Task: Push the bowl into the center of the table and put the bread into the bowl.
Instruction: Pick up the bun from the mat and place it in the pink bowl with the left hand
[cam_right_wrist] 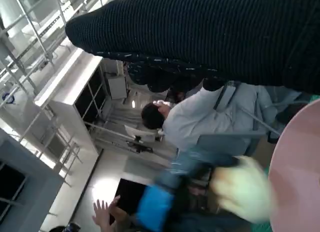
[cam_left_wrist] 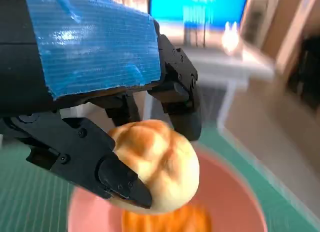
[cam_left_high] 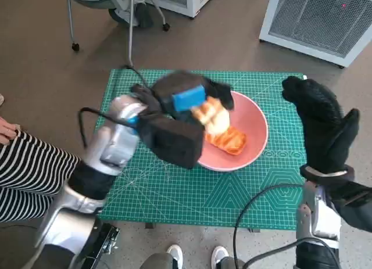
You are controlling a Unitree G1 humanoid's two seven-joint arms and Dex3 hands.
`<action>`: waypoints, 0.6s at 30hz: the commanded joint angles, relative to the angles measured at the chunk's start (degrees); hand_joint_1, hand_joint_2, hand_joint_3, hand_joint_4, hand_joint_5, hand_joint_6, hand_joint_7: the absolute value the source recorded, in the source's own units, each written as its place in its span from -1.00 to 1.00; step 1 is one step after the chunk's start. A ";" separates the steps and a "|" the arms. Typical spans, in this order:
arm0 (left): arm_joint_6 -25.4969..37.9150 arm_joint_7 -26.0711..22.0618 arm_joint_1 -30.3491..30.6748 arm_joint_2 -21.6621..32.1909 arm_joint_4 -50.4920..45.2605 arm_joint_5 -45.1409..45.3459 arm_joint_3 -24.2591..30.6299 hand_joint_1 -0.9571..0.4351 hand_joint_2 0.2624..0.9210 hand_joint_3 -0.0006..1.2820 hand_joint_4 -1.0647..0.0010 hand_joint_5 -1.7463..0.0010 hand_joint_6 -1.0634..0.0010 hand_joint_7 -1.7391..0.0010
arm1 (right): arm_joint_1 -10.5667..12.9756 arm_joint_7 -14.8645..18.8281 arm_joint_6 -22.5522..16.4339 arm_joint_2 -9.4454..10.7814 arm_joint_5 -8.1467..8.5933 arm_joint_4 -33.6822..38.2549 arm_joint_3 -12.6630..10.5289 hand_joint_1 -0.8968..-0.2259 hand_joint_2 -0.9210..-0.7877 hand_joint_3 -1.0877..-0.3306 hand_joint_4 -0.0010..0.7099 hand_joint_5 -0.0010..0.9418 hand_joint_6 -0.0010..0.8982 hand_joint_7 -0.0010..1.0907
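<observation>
A pink bowl sits near the middle of the green mat, with a glazed pastry lying inside it. My left hand hovers over the bowl's left half and holds a round golden bread roll between its black fingers. The left wrist view shows the bread roll close up, clasped above the bowl with the orange pastry beneath. My right hand is raised upright beside the bowl's right rim, fingers spread and holding nothing. In the right wrist view the roll and the bowl's rim appear blurred.
The green cutting mat covers the small table. A person's striped sleeve lies at the left edge, and shoes show by the table's front. A white cabinet and a chair base stand on the floor beyond.
</observation>
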 commanded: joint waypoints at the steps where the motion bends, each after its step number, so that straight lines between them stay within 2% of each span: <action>1: -3.48 -2.92 -2.68 -0.94 5.91 -2.39 -0.40 -0.04 0.60 -0.98 0.35 0.96 0.34 0.87 | 0.83 -0.98 1.32 -0.48 -0.34 -0.89 -0.27 -0.41 -1.00 -0.01 -0.59 -1.00 -0.93 -0.29; 6: -8.58 -1.92 -2.62 -1.00 10.42 -3.47 0.30 -0.21 0.60 -0.99 0.59 0.99 0.46 0.96 | 0.80 -1.49 1.87 -0.66 -0.46 -1.82 -0.42 -0.42 -1.00 -0.01 -0.59 -1.00 -0.93 -0.29; 10: -10.40 -1.37 -2.18 -1.13 12.35 -5.06 1.56 -0.29 0.62 -0.99 0.71 1.00 0.52 0.98 | 0.65 -1.89 2.54 -0.94 -0.54 -2.73 -0.62 -0.42 -1.00 -0.02 -0.60 -1.00 -0.93 -0.28; 18: -13.32 -4.37 -2.26 -1.65 16.76 -12.62 6.22 -0.43 0.73 -0.97 0.85 1.00 0.62 0.99 | -0.30 -2.56 4.00 -2.07 -0.87 -4.35 -1.26 -0.43 -1.00 -0.02 -0.60 -1.00 -0.92 -0.27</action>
